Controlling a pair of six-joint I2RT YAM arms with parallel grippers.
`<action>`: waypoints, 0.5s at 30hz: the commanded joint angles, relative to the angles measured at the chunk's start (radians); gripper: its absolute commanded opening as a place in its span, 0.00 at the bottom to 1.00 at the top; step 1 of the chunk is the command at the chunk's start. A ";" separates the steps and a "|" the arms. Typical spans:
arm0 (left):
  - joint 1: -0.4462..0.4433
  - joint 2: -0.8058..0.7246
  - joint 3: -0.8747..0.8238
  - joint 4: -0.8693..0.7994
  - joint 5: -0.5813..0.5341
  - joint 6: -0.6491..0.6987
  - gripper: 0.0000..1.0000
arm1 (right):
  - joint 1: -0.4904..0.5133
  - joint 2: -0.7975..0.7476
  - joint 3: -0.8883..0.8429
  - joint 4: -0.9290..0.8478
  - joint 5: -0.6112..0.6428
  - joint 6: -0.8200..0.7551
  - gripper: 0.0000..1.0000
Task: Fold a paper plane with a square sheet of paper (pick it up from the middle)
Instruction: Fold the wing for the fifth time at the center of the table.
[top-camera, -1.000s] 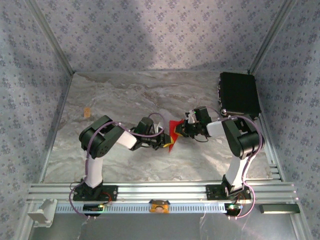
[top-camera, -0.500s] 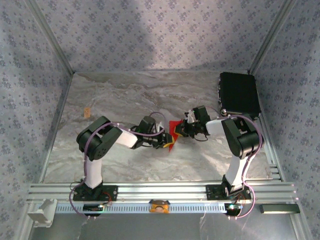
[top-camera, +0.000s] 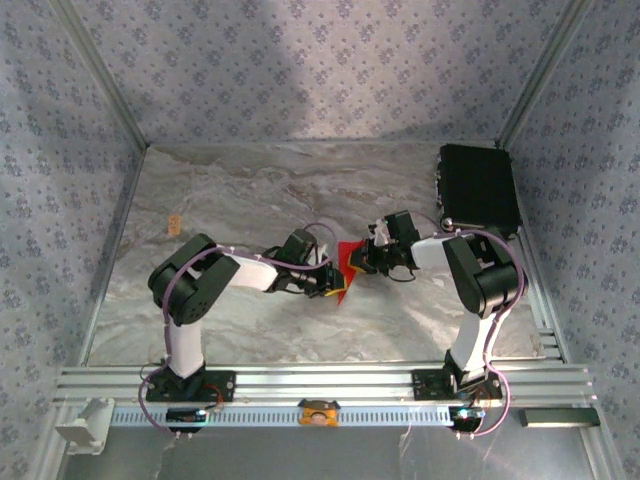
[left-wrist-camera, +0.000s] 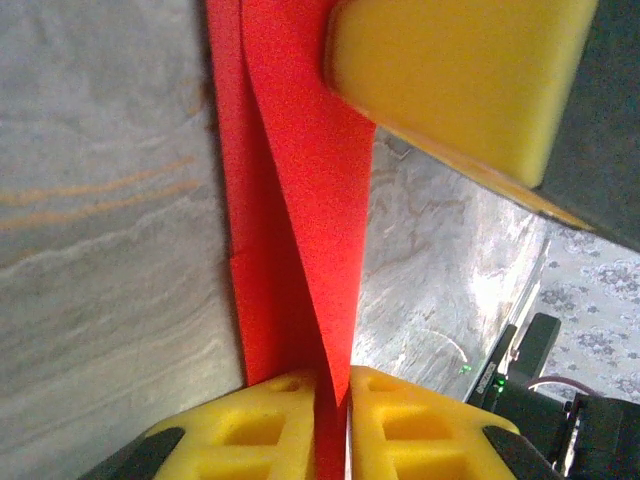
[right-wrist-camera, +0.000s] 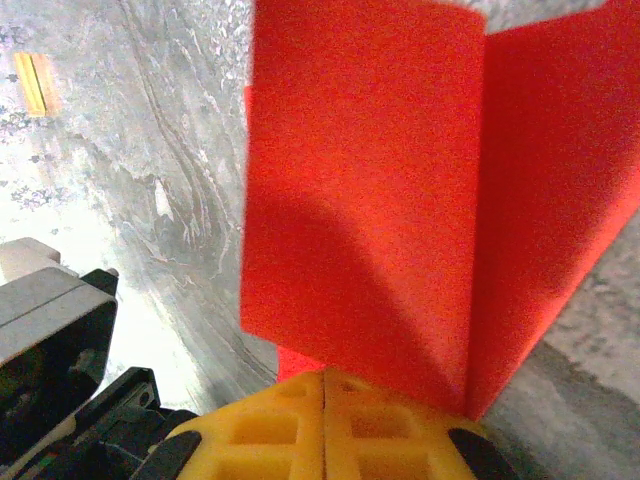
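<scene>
Right clamped tight, left slightly open on the folded square sheet of paper (top-camera: 345, 263), left gripper (left-wrist-camera: 335, 388) one side, right gripper (right-wrist-camera: 325, 382) the other

1. The top view is bright enough and sharp. The light is soft and seems to come from above.
2. The arms (top-camera: 250, 272) drop only faint shadows on the worktop (top-camera: 230, 200).
3. In the left wrist view the red paper (left-wrist-camera: 300, 200) glows bright but looks fuzzy. The worktop has a white shiny patch on the right.
4. In the right wrist view a dark shadow lies across the lower part of the red paper. The worktop shines white on the left.
5. Things very close to both wrist cameras look blurry.
</scene>
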 joint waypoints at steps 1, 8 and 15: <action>-0.009 -0.027 -0.027 -0.126 -0.005 0.024 0.12 | 0.001 0.031 -0.006 -0.101 0.085 -0.028 0.08; -0.017 -0.026 -0.032 -0.109 0.033 0.035 0.04 | 0.008 0.029 0.004 -0.119 0.091 -0.037 0.08; -0.020 -0.028 -0.033 -0.158 0.039 0.055 0.08 | 0.014 0.030 0.008 -0.137 0.107 -0.039 0.08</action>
